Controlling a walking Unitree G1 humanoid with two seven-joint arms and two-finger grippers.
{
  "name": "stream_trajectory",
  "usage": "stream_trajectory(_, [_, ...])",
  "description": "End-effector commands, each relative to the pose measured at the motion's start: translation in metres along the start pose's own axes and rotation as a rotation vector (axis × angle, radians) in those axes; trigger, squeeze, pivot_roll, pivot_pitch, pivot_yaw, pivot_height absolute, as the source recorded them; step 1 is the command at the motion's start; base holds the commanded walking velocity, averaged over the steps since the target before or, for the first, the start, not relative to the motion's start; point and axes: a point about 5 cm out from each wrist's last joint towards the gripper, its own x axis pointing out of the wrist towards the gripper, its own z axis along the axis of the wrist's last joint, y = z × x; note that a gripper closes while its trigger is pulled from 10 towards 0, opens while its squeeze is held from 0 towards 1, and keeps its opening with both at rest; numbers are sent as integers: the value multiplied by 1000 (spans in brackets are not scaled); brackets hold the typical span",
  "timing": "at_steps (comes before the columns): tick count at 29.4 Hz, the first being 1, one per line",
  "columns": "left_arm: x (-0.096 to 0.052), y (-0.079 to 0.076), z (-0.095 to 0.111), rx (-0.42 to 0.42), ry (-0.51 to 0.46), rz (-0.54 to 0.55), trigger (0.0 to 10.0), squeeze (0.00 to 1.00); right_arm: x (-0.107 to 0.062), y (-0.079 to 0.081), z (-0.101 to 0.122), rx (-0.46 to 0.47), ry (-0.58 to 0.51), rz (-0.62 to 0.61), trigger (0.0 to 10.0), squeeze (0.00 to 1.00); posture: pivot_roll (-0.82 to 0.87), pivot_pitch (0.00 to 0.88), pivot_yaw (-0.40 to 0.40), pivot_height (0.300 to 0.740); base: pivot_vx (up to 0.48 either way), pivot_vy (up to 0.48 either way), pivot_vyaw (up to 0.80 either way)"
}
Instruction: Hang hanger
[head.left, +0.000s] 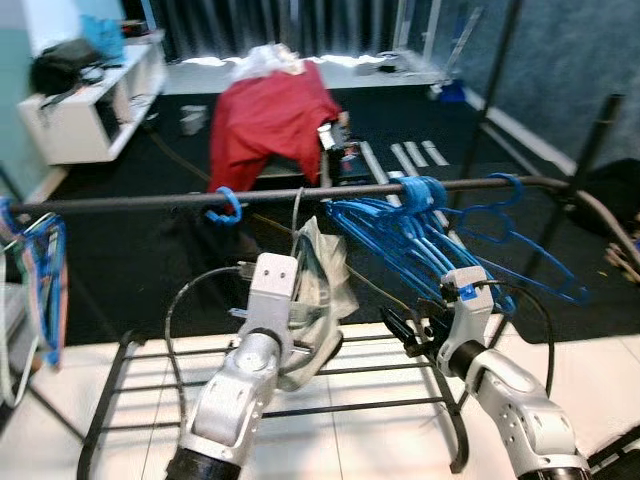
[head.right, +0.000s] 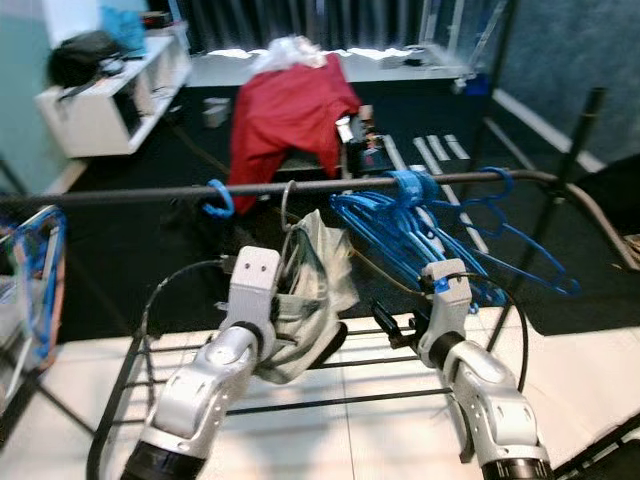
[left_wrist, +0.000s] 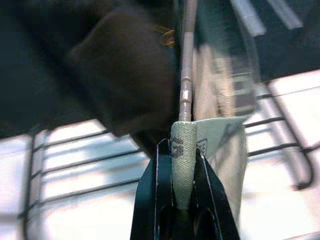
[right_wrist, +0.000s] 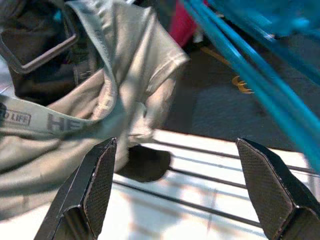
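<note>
The wire hanger (head.right: 289, 205) carrying a grey garment (head.left: 318, 262) is not yet hooked over the dark rail (head.left: 150, 201), left of the blue hangers (head.left: 420, 235). The left claw (left_wrist: 183, 165) pinches the garment's waistband; hooking it on seems left. The right claw (right_wrist: 175, 192) waits wide open nearby.

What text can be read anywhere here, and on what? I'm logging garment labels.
"HE", cut off by a fold: printed on the waistband of the grey garment.
"LIFE", partly cut off: small label on that same band.
Print on the band pinched in the left gripper: too blurred to read.
</note>
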Motion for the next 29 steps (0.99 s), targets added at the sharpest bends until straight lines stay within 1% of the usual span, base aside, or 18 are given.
stream_trajectory(1, [-1,10,-1,22,1,58,10000,0,0,2,-3,9,19,15,10000,0,-80,82,-33,740,0,0,775])
stream_trajectory(4, [-1,17,-4,33,15,90,10000,0,0,2,-4,7,28,12,10000,0,-77,83,-35,740,0,0,687])
stream_trajectory(6, [0,21,-4,30,12,116,10000,0,1,1,-4,5,30,1,10000,0,-76,83,-36,740,0,0,0])
stream_trajectory(8, [0,20,-3,22,3,111,10000,0,1,1,-4,9,29,-4,10000,0,-78,82,-35,740,0,0,0])
stream_trajectory(11, [1,13,4,-25,-33,70,10000,0,1,-1,-3,17,25,-12,10000,0,-79,82,-35,740,0,0,0])
stream_trajectory(12, [-3,-6,20,-73,-127,-51,10000,0,1,-1,-3,18,18,-15,10000,0,-83,80,-31,740,0,0,0])
stream_trajectory(14, [-3,-6,20,-73,-127,-51,10000,0,1,-1,-3,18,18,-15,10000,0,-83,80,-31,740,0,0,0])
stream_trajectory(15, [-6,-14,27,-90,-165,-102,10000,0,1,-1,-2,18,17,-15,10000,0,-83,80,-31,740,0,0,0])
stream_trajectory(16, [-6,-14,27,-90,-165,-102,10000,0,1,-1,-2,18,17,-15,10000,0,-83,80,-31,740,0,0,0])
stream_trajectory(18, [-17,-37,37,-121,-238,-297,10000,0,1,-1,-2,21,15,-14,10000,0,-80,79,-29,740,0,0,0])
stream_trajectory(19, [-17,-37,37,-121,-238,-297,10000,0,1,-1,-2,21,15,-14,10000,0,-80,79,-29,740,0,0,0])
stream_trajectory(20, [-23,-45,38,-120,-260,-372,10000,0,1,-1,-2,23,14,-13,10000,0,-79,80,-29,740,0,0,0])
stream_trajectory(21, [-23,-45,38,-120,-260,-372,10000,0,1,-1,-2,23,14,-13,10000,0,-79,80,-29,740,0,0,0])
stream_trajectory(23, [-28,-52,38,-116,-272,-435,10000,0,1,0,-2,26,13,-12,10000,0,-77,81,-31,740,0,0,0])
stream_trajectory(25, [-26,-51,36,-111,-260,-407,10000,0,1,0,-2,28,13,-13,10000,0,-76,81,-31,740,0,0,0])
stream_trajectory(27, [-19,-47,34,-110,-232,-342,10000,0,2,0,-2,29,14,-15,10000,0,-76,82,-32,740,0,0,0])
stream_trajectory(28, [-19,-47,34,-110,-232,-342,10000,0,2,0,-2,29,14,-15,10000,0,-76,82,-32,740,0,0,0])
stream_trajectory(29, [-12,-42,32,-112,-208,-284,10000,0,2,-1,-3,29,15,-17,10000,0,-78,81,-34,740,0,0,0])
